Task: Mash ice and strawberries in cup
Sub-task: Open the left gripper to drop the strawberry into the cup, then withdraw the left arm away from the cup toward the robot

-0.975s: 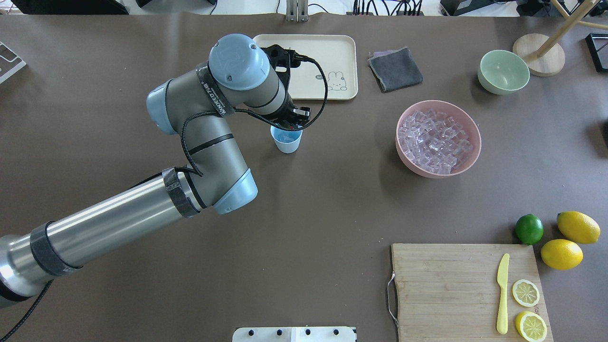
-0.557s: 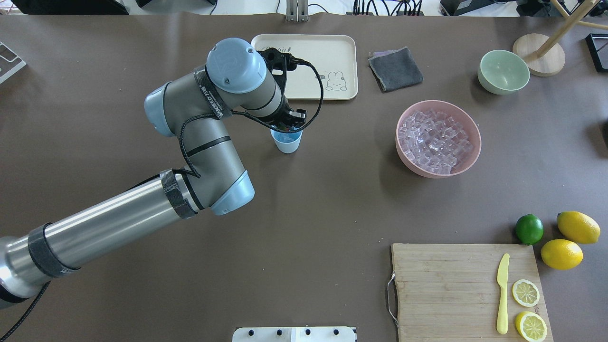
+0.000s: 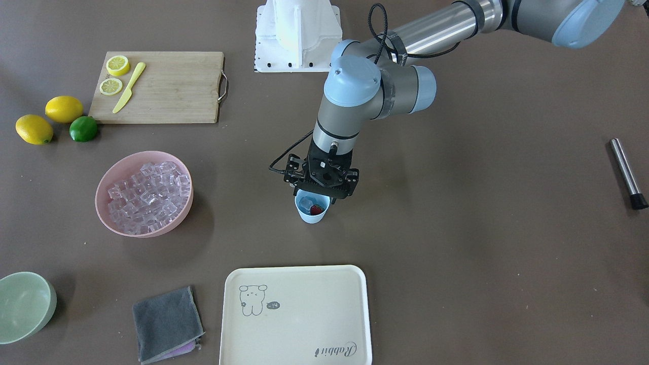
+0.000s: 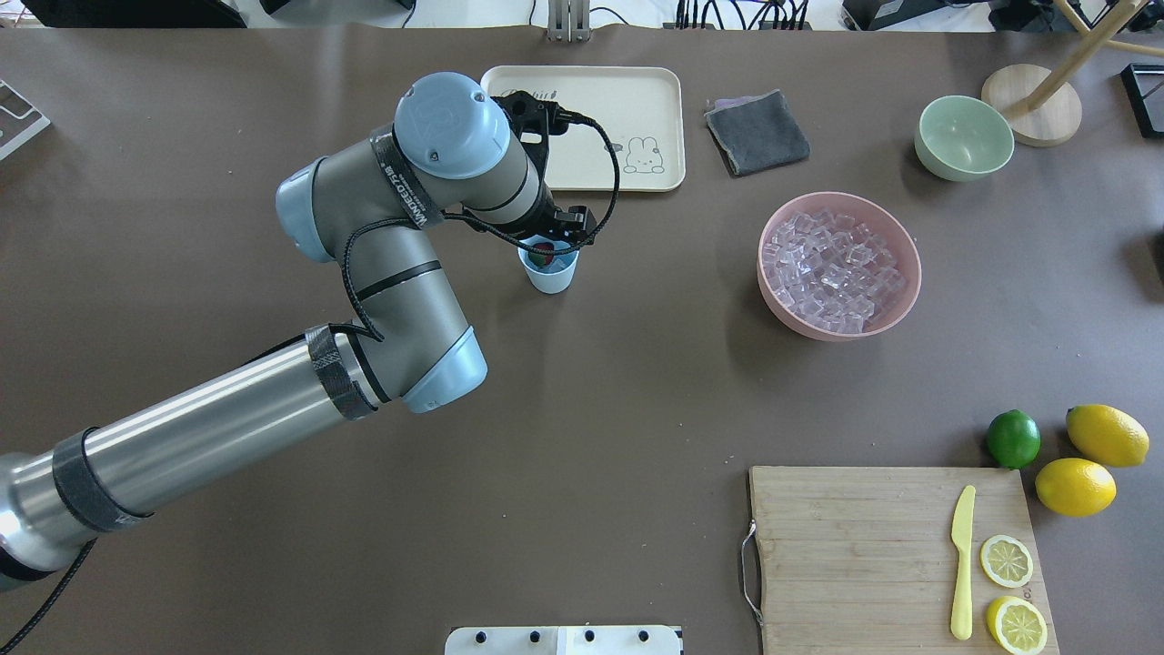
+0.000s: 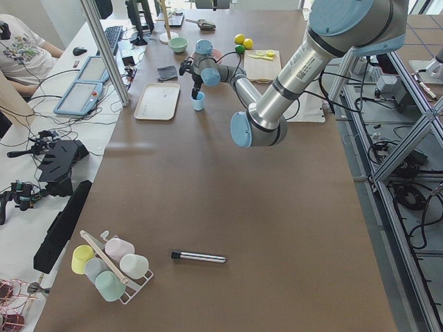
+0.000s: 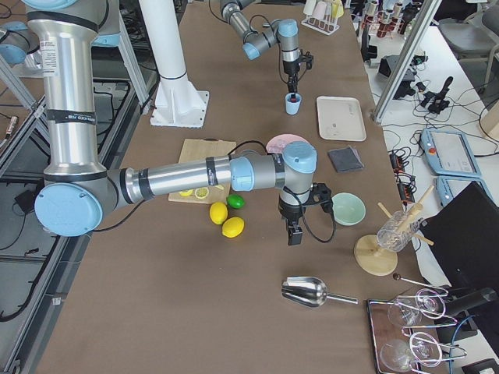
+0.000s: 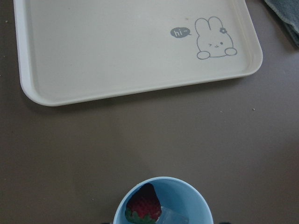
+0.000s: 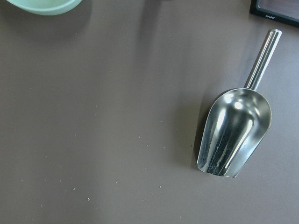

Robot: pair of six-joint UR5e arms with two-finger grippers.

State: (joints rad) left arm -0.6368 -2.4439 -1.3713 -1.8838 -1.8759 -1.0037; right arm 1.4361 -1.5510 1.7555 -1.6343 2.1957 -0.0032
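Note:
The pale-blue cup stands upright mid-table, also in the overhead view and the left wrist view. Inside it lie one dark-red strawberry and a clear ice cube. My left gripper hangs straight above the cup's mouth, open and empty; only its fingertip edges show at the wrist view's bottom, wide apart. More ice fills the pink bowl. My right gripper hovers near the table's far right end over a metal scoop; it is empty, but I cannot tell whether it is open or closed.
A cream tray lies just beyond the cup, with a grey cloth beside it. A pale-green bowl, a cutting board with lemon slices and a knife, and a black-tipped metal rod are also on the table.
The strawberry now lies in the cup, where only ice showed before. My left arm has shifted only slightly.

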